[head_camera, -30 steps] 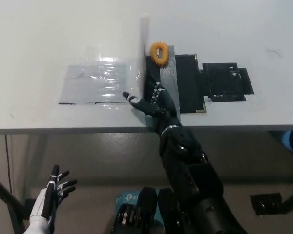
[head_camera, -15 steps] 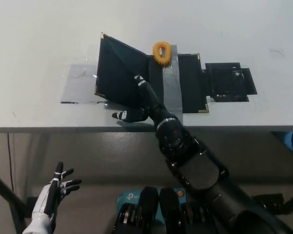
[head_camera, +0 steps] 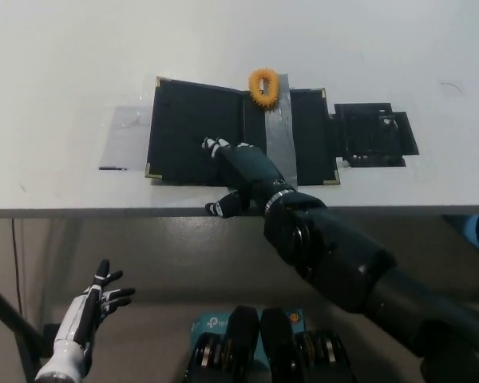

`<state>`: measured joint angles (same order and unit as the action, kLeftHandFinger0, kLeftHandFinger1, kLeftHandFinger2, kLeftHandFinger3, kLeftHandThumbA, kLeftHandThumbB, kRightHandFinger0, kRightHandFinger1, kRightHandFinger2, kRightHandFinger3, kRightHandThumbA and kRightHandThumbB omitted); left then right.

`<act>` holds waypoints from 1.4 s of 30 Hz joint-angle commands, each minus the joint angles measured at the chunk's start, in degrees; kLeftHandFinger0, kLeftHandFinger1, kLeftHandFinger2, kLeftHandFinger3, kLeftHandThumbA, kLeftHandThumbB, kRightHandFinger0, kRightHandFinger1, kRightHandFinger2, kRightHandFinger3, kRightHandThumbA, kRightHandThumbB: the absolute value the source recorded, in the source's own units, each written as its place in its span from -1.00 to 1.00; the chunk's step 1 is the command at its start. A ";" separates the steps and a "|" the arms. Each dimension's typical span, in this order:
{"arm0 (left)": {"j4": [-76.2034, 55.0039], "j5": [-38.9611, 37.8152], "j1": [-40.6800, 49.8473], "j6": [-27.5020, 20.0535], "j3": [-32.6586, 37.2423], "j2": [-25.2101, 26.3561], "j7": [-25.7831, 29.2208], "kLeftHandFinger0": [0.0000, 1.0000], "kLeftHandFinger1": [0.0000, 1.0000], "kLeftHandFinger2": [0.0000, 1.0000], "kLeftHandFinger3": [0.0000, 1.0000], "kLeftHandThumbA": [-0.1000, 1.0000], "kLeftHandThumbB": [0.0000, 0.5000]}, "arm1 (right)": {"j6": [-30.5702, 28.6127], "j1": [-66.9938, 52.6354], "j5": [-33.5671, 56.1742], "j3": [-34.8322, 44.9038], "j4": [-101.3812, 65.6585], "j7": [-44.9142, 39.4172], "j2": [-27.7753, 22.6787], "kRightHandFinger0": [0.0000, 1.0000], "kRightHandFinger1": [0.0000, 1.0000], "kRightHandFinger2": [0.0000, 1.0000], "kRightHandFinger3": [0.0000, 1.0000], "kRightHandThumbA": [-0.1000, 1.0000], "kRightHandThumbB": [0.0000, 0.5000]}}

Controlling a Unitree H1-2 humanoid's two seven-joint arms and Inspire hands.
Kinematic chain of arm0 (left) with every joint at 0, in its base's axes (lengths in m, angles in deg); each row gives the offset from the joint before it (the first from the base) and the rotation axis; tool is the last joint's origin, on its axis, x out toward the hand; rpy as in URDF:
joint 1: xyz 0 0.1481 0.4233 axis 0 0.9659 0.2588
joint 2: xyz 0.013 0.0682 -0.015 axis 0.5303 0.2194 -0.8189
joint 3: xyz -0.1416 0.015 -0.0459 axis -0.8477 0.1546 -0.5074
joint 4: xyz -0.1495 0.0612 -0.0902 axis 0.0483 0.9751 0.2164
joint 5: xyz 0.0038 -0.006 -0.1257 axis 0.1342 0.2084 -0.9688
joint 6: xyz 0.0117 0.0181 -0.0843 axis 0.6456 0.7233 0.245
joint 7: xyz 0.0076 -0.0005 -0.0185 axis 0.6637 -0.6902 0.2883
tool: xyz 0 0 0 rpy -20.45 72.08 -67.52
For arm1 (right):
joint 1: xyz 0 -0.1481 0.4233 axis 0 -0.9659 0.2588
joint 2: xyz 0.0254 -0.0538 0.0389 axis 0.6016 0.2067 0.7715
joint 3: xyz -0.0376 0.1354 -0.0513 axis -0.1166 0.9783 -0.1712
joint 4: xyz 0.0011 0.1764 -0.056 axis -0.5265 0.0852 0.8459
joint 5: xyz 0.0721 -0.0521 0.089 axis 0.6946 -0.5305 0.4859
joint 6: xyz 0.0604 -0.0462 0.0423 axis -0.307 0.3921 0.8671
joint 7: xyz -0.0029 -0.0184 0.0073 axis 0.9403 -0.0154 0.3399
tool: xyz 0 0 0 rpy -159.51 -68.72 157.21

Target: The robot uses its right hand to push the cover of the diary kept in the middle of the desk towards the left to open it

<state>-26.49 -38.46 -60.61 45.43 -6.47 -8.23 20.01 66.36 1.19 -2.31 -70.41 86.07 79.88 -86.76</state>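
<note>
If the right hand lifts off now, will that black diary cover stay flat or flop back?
The black diary cover probably stays: it lies flat on the white desk. It looks stiff, its brass-cornered edges straight. The black right hand rests on it.

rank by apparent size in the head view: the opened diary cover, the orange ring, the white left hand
1. opened diary cover, clearly the largest.
2. white left hand, though it sits below the desk at a different depth, so its look is unsure.
3. orange ring, smallest.

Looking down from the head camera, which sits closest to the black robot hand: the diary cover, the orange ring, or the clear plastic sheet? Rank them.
1. Diary cover: lying open, under the right robot hand.
2. Orange ring: beyond the hand, at the diary's top.
3. Clear plastic sheet: farthest, left of the cover.
</note>
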 commanded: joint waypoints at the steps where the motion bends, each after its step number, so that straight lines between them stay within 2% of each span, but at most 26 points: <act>1: -1.17 0.57 -1.17 0.31 0.23 1.34 -0.69 1.00 0.57 0.41 0.67 0.93 0.22 | 0.01 0.80 -5.39 -0.37 1.00 -4.46 0.16 -0.01 0.41 0.80 1.00 1.00 0.62; 2: -1.31 0.60 -0.98 0.54 0.28 1.22 -0.64 1.00 0.56 0.40 0.65 0.93 0.24 | -0.29 0.23 -5.92 -0.37 0.96 -4.52 0.15 0.22 0.63 0.96 1.00 1.00 0.57; 3: -1.33 0.86 -0.74 0.81 0.47 1.14 -0.54 1.00 0.57 0.42 0.66 0.94 0.29 | -0.23 -0.67 -6.79 -0.97 0.61 -4.86 0.05 0.29 0.69 1.00 1.00 1.00 0.58; 7: -1.46 0.52 -0.17 0.75 0.09 1.01 -0.60 1.00 0.57 0.40 0.70 0.94 0.20 | -1.04 -1.83 -7.06 0.33 0.58 -5.67 0.87 0.10 0.49 0.90 1.00 1.00 0.52; 8: -1.37 0.45 -0.09 0.26 0.12 1.07 -0.74 1.00 0.57 0.41 0.71 0.93 0.15 | -0.57 -1.86 -6.78 1.00 -0.10 -6.23 0.83 -0.18 0.19 0.59 1.00 1.00 0.51; 9: -1.41 0.28 0.02 -0.02 0.10 1.09 -0.92 1.00 0.59 0.42 0.72 0.93 0.08 | -0.05 -1.82 -5.98 2.16 -1.42 -7.02 0.50 -0.29 0.11 0.54 1.00 1.00 0.48; 10: -1.47 0.24 0.05 0.12 0.07 1.08 -0.93 1.00 0.61 0.45 0.74 0.92 0.03 | 0.20 -1.54 -5.72 2.92 -2.40 -7.95 0.06 0.30 0.63 0.96 1.00 1.00 0.44; 11: -1.59 0.21 0.50 0.14 -0.02 1.02 -0.85 1.00 0.62 0.45 0.74 0.92 -0.02 | 0.24 -1.60 -5.73 3.51 -3.11 -8.35 -0.06 -0.05 0.21 0.49 1.00 1.00 0.70; 12: -1.64 0.27 0.55 0.23 -0.01 1.04 -0.82 1.00 0.62 0.45 0.74 0.92 -0.03 | 0.30 -1.64 -5.70 4.25 -3.85 -8.43 -0.29 -0.34 0.02 0.42 1.00 1.00 0.60; 14: -1.62 -0.03 0.52 0.39 -0.25 0.89 -0.81 1.00 0.62 0.46 0.74 0.91 -0.08 | 1.21 -1.28 -4.95 6.51 -6.32 -9.80 -1.41 -0.33 0.05 0.49 1.00 1.00 0.57; 15: -1.54 -0.14 0.67 0.06 -0.61 0.97 -0.67 1.00 0.62 0.46 0.73 0.91 -0.09 | 1.12 -0.95 -4.32 7.95 -7.29 -10.41 -1.53 0.12 0.49 0.85 1.00 1.00 0.46; 16: -1.36 -0.12 0.64 0.00 -0.65 0.99 -0.67 1.00 0.61 0.45 0.72 0.92 -0.07 | 2.28 -1.19 -2.09 10.88 -10.23 -11.54 -2.39 0.39 0.73 0.99 1.00 1.00 0.38; 18: -1.28 -0.17 1.00 -0.08 -0.92 1.00 -0.60 1.00 0.63 0.45 0.72 0.94 -0.04 | 5.21 -1.44 2.27 16.43 -15.05 -14.97 -3.10 0.72 1.00 1.00 1.00 1.00 0.32; 19: -1.26 -0.22 1.07 -0.14 -1.00 1.03 -0.61 1.00 0.63 0.45 0.72 0.95 -0.04 | 5.26 -1.44 2.20 16.84 -15.16 -15.28 -2.95 0.73 1.00 1.00 1.00 1.00 0.32; 20: -1.50 -0.23 1.12 0.05 -1.10 0.91 -0.52 1.00 0.62 0.45 0.70 0.95 -0.03 | 5.79 -1.59 4.46 19.45 -16.52 -16.99 -3.08 0.95 1.00 1.00 1.00 1.00 0.21; 21: -1.63 -0.28 1.38 0.06 -1.20 0.99 -0.59 1.00 0.62 0.45 0.71 0.95 -0.05 | 8.43 -1.76 6.64 22.61 -18.55 -17.95 -2.75 0.52 0.66 0.66 0.99 1.00 0.19; 22: -1.91 0.21 1.47 0.36 -0.97 1.10 -0.43 1.00 0.61 0.46 0.72 0.98 -0.08 | 11.64 -1.84 7.27 24.88 -20.84 -18.57 -2.54 -0.04 0.07 0.09 0.88 1.00 0.35; 23: -1.69 0.33 1.62 -0.12 -0.87 1.28 -0.54 1.00 0.60 0.47 0.73 1.00 -0.06 | 14.99 -2.06 11.36 29.33 -24.39 -20.22 -2.20 0.91 0.98 1.00 1.00 1.00 0.20; 24: -1.53 0.28 1.72 -0.42 -0.85 1.39 -0.67 1.00 0.61 0.47 0.73 1.00 -0.04 | 16.31 -2.69 15.38 35.40 -26.98 -21.31 -0.88 1.00 1.00 1.00 1.00 1.00 0.18; 25: -1.57 0.28 1.87 -0.44 -0.95 1.32 -0.54 1.00 0.62 0.47 0.73 1.00 -0.06 | 16.31 -2.98 17.68 37.86 -28.22 -22.19 -0.56 1.00 1.00 1.00 1.00 1.00 0.06; 29: -1.49 0.42 2.33 -0.90 -1.06 1.15 -0.21 1.00 0.59 0.46 0.73 0.99 -0.03 | 16.31 -4.37 28.51 44.13 -33.54 -22.74 -1.39 1.00 1.00 1.00 1.00 1.00 0.16; 30: -1.47 0.47 2.32 -0.77 -1.13 1.06 -0.03 1.00 0.59 0.46 0.73 0.99 -0.01 | 16.31 -5.51 35.07 45.44 -36.50 -19.15 -2.80 1.00 1.00 1.00 1.00 1.00 0.01; 34: -1.50 0.01 2.73 -0.42 -1.85 0.34 0.57 1.00 0.60 0.46 0.72 0.93 0.06 | 16.31 -8.00 51.66 47.17 -41.47 -9.64 -5.94 1.00 1.00 1.00 1.00 1.00 0.23; 35: -1.72 -0.16 2.79 -0.22 -1.96 0.19 0.56 1.00 0.61 0.48 0.72 0.92 0.03 | 16.31 -9.25 55.69 48.44 -43.64 -5.99 -6.62 1.00 1.00 1.00 1.00 1.00 0.16; 39: -1.11 -0.65 2.96 -1.41 -2.25 0.19 0.19 1.00 0.63 0.53 0.76 0.94 0.22 | 16.31 -14.88 65.28 51.97 -49.87 -1.76 -9.50 1.00 1.00 1.00 1.00 1.00 0.17; 42: -0.94 -0.78 2.89 -1.48 -2.41 0.35 0.11 1.00 0.66 0.58 0.79 0.94 0.18 | 16.31 -19.96 66.07 55.99 -53.20 -3.48 -10.54 1.00 1.00 1.00 1.00 1.00 0.20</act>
<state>-25.54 -38.60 -58.46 45.77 -7.06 -8.55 19.66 77.64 -12.57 21.01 -29.96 55.56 64.60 -90.85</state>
